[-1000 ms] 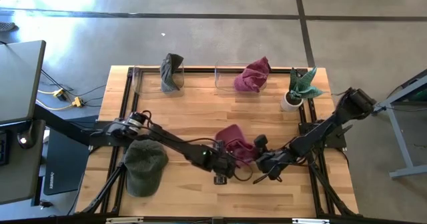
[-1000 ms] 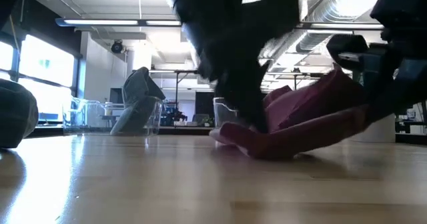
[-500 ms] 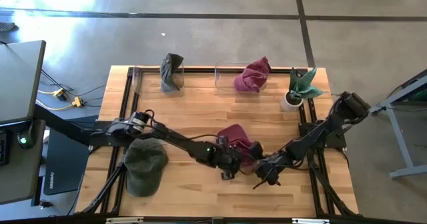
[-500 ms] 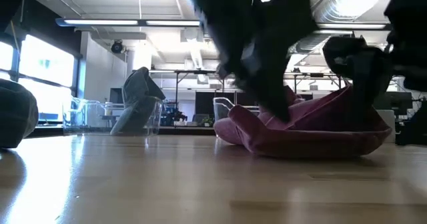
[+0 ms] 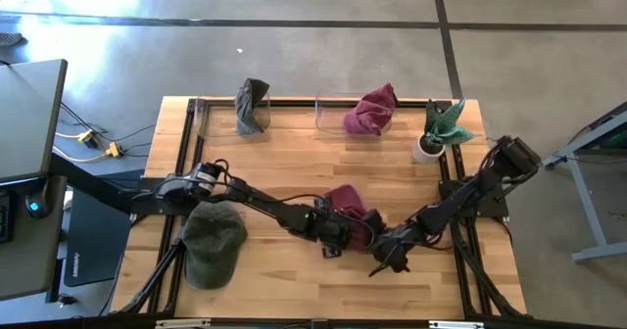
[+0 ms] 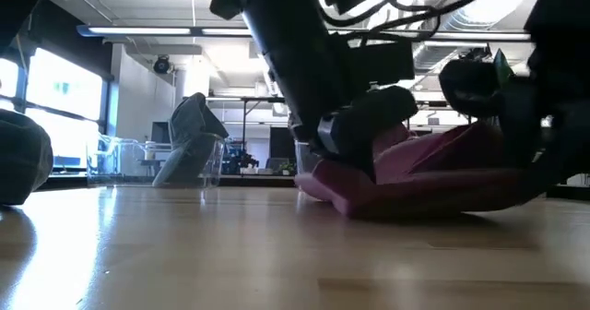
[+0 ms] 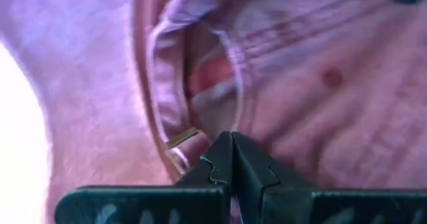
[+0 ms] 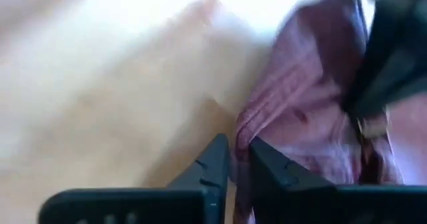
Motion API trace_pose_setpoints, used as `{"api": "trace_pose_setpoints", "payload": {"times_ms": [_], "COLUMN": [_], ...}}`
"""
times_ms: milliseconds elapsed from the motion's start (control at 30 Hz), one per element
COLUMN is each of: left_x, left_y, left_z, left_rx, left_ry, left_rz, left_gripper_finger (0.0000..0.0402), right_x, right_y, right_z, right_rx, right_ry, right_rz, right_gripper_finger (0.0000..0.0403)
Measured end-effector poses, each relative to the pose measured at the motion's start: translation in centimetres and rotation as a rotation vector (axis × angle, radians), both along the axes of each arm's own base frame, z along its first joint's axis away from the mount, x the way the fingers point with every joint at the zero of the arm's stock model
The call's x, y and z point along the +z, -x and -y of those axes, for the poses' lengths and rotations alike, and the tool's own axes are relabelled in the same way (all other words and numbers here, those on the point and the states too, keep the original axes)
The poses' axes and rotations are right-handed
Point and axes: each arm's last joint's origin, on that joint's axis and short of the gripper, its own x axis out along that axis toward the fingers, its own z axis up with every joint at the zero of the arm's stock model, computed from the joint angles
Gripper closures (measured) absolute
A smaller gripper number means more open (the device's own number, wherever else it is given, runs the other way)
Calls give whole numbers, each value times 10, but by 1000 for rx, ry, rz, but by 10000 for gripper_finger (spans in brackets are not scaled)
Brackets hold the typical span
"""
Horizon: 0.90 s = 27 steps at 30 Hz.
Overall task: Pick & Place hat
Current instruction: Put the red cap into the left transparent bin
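Both jaws pinching maroon hat (image 5: 345, 211) mid-tabletop, left gripper (image 5: 333, 239) and right gripper (image 5: 377, 243); best lifted evenly together, avoiding cloth slip.

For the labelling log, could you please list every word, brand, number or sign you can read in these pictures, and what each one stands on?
None can be read.
White lettering runs along the dark stand left of the wooden table in the high view: too small to read.
Pale marks on the black left gripper body in its wrist view: blurred.
The maroon fabric cap, olive green cap and clear plastic bins show no print.
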Motion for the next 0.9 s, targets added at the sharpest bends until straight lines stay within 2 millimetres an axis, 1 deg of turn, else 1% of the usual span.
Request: {"api": "trace_pose_setpoints", "payload": {"times_ms": [67, 167, 200, 300, 367, 433, 467, 533, 600, 667, 700, 733, 833, 900], "left_x": [0, -1, 0, 2, 11, 26, 32, 35, 25, 6, -3, -7, -7, -13], "left_y": [-1, -3, -3, -4, -6, -6, -10, -12, -15, -23, -23, -23, -24, -21], "left_z": [1, 4, 5, 6, 6, 10, 12, 14, 16, 17, 18, 18, 23, 23], "left_rx": [-35, -107, -129, -157, -170, -248, -286, -307, -325, -391, -418, -444, -501, -476], "left_ry": [13, 33, 36, 39, 46, 100, 123, 123, 136, 193, 222, 242, 308, 320], "left_rz": [9, 22, 19, 17, 32, 57, 103, 128, 132, 127, 106, 98, 99, 42], "left_gripper_finger": [401, 401, 401, 401, 401, 401, 401, 401, 401, 401, 401, 401, 401, 401], "right_x": [6, 12, 13, 13, 13, 13, 13, 14, 15, 14, 15, 16, 22, 27], "right_y": [0, 0, 0, 1, 0, 1, 1, 1, 3, 5, 6, 8, 12, 13], "right_z": [-3, -7, -7, -8, -8, -8, -8, -7, -7, -6, -6, -5, -3, -3], "right_rx": [52, 139, 156, 163, 156, 152, 145, 136, 133, 120, 113, 98, 54, 32], "right_ry": [-73, -169, -185, -189, -186, -190, -194, -204, -195, -173, -161, -142, -116, -123], "right_rz": [1, -4, -9, -14, -10, -13, -17, -19, -26, -34, -36, -40, -22, 5], "right_gripper_finger": [357, 370, 377, 379, 379, 370, 364, 358, 362, 374, 378, 378, 378, 373]}}
